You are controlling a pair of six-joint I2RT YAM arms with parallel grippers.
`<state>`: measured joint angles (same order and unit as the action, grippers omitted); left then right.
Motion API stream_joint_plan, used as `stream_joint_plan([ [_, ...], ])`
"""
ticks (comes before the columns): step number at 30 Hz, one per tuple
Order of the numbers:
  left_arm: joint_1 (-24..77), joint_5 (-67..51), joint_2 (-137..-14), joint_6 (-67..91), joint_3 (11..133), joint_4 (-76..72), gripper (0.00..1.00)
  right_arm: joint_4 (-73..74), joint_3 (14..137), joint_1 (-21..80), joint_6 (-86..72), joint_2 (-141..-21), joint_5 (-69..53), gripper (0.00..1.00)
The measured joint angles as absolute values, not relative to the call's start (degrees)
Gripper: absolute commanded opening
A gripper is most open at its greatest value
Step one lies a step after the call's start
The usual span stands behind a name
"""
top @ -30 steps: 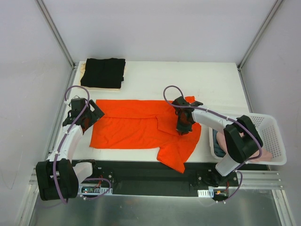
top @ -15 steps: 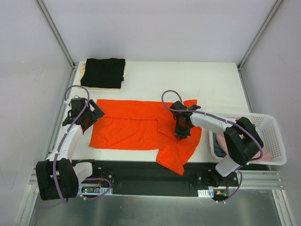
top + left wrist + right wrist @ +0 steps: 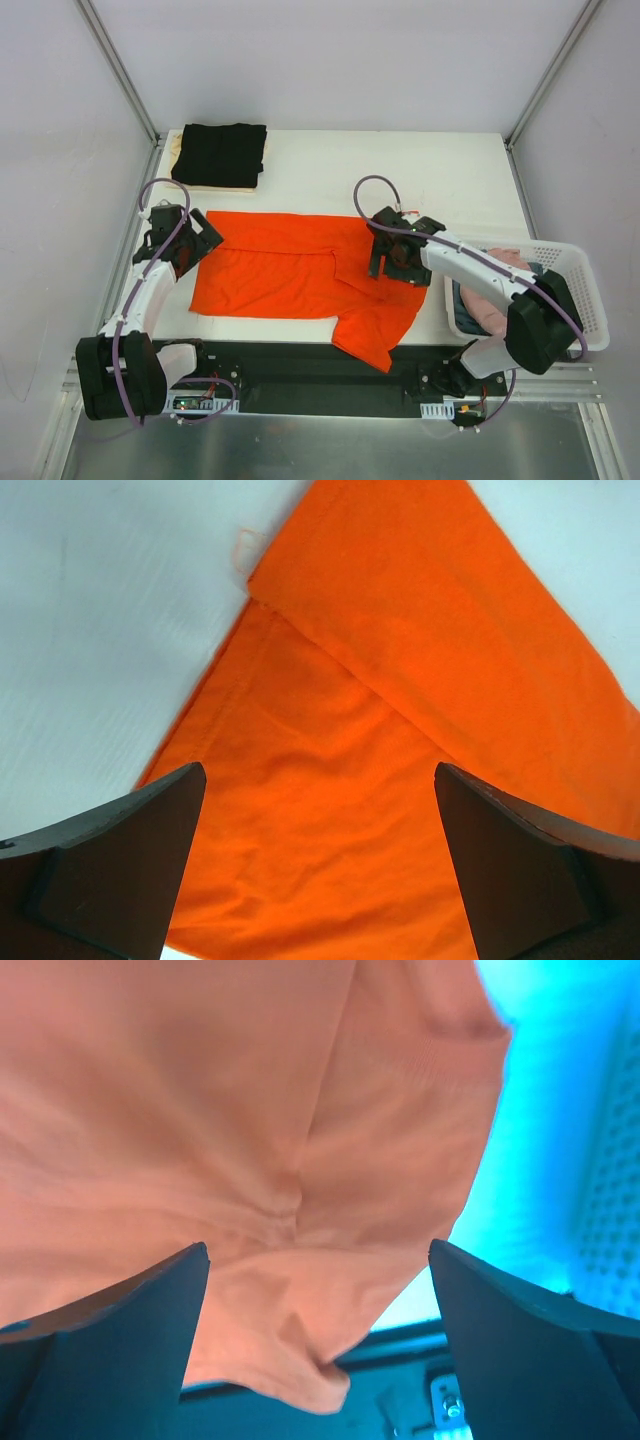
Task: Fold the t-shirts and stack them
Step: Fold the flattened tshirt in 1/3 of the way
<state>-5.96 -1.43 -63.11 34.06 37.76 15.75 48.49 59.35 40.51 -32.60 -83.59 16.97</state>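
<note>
A bright orange-red t-shirt (image 3: 280,275) lies spread on the white table (image 3: 420,170), with one part hanging over the near edge (image 3: 368,340). My left gripper (image 3: 190,247) hovers open over its left end. In the left wrist view the orange cloth (image 3: 400,730) lies below the wide-apart fingers (image 3: 110,860), with a small orange thread loop (image 3: 244,542) beyond. My right gripper (image 3: 398,260) stands open over the shirt's right part. Its wrist view shows the cloth (image 3: 250,1110) under my right gripper (image 3: 318,1250), and nothing is held. A folded black t-shirt (image 3: 220,153) rests on a cream one (image 3: 192,186) at the back left.
A white lattice basket (image 3: 585,300) stands at the table's right near corner with pink cloth (image 3: 490,305) in it, close to my right arm. Its wall shows in the right wrist view (image 3: 612,1210). Metal frame posts (image 3: 120,70) rise at the back corners.
My right gripper has opened and let go of the orange shirt's right part, which now lies flat. It also shifted slightly right. The left arm has not moved.
</note>
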Motion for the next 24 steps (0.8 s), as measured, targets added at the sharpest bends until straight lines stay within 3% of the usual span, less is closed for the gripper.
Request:
stream_joint_plan([
  [6,-4.75,-6.39,-71.35,35.48,43.22,14.63,0.99,41.98,64.79,33.93,-23.99,-83.74,15.97,0.97],
  [15,-2.98,-11.79,-92.07,35.33,57.78,11.11,0.99,27.16,81.78,25.32,-14.48,-103.22,6.17,0.97],
  [24,-3.07,-13.52,-102.35,35.51,62.87,10.28,0.99,25.43,82.28,17.34,-16.29,-112.42,-0.08,0.97],
])
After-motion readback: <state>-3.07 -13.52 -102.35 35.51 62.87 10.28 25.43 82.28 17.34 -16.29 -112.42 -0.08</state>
